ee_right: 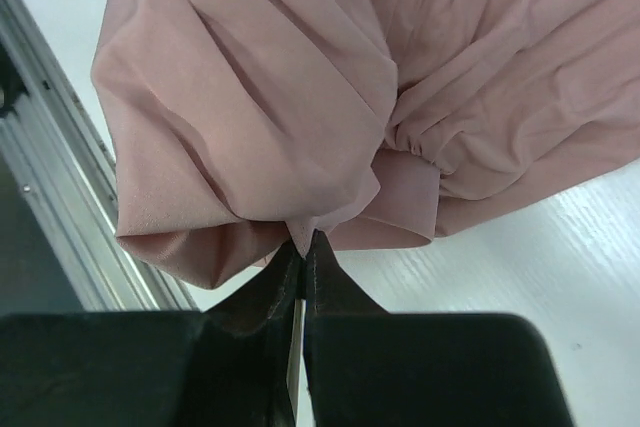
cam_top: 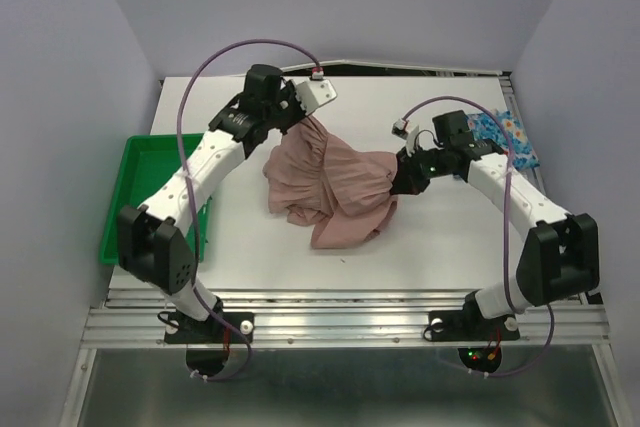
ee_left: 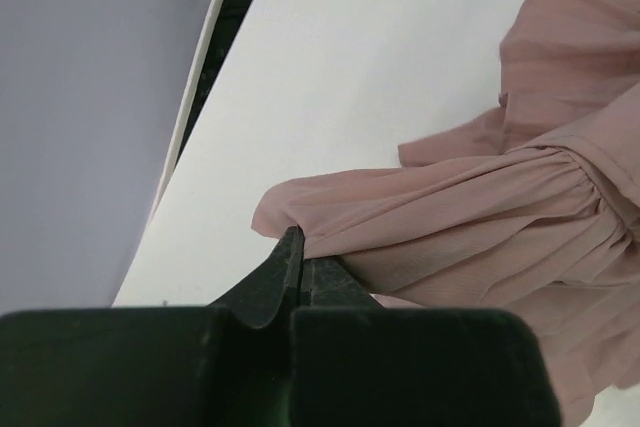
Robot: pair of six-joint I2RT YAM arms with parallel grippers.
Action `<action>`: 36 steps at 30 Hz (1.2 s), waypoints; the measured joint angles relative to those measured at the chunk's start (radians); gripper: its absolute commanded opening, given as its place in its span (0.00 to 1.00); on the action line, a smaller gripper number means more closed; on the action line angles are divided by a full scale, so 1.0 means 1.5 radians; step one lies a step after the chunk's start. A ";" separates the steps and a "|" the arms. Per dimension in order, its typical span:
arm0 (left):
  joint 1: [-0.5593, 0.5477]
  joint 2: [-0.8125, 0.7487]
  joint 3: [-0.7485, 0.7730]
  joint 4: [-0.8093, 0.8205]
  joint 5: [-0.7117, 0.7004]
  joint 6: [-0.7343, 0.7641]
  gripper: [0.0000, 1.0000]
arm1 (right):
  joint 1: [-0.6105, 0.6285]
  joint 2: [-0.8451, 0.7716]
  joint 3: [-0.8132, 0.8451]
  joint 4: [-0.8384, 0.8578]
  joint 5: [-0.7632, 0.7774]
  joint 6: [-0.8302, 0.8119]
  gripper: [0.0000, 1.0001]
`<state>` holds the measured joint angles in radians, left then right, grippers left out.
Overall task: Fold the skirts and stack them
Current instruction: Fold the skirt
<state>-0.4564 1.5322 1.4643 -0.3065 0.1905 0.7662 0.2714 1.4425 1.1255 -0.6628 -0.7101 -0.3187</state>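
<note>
Right now both arms have the dusty-pink skirt (cam_top: 330,187) pinched between them in the middle of the counter (cam_top: 420,247). The left pincer (ee_left: 298,255) is clamped tight on a thin edge of the gathered cloth at its far-left end, and the right pincer (ee_right: 304,245) is closed just as tight on a bunched fold at the right side. Most of the skirt sags in a crumpled heap on the counter between the two grips, with one part lifted toward the left pincer. The blue flowered skirt (cam_top: 508,137) lies at the far right edge, behind the right arm, and the green tray (cam_top: 140,182) sits on the left, well apart from the pink cloth. The risk I see is in the holds themselves: each pincer appears to have only a small nip of thin fabric, so pulling the arms apart to spread the skirt could tug an edge free and let it collapse. The right grip may also have caught more than one layer, which would give a twisted, uneven fold. A wide swing of the right arm might drag the blue skirt along.
</note>
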 measured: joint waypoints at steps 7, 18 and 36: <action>-0.001 0.231 0.098 0.025 0.021 -0.006 0.00 | -0.042 0.124 -0.004 -0.030 -0.097 -0.040 0.01; -0.001 0.360 0.103 0.030 0.000 -0.051 0.57 | -0.042 0.177 -0.060 -0.042 -0.095 -0.033 0.01; -0.052 -0.053 -0.074 0.010 -0.001 -0.199 0.56 | -0.045 0.181 -0.064 -0.064 -0.079 0.114 0.04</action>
<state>-0.5350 1.4521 1.3529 -0.2920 0.1890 0.4683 0.2039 1.7138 1.0302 -0.7589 -0.8284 -0.1482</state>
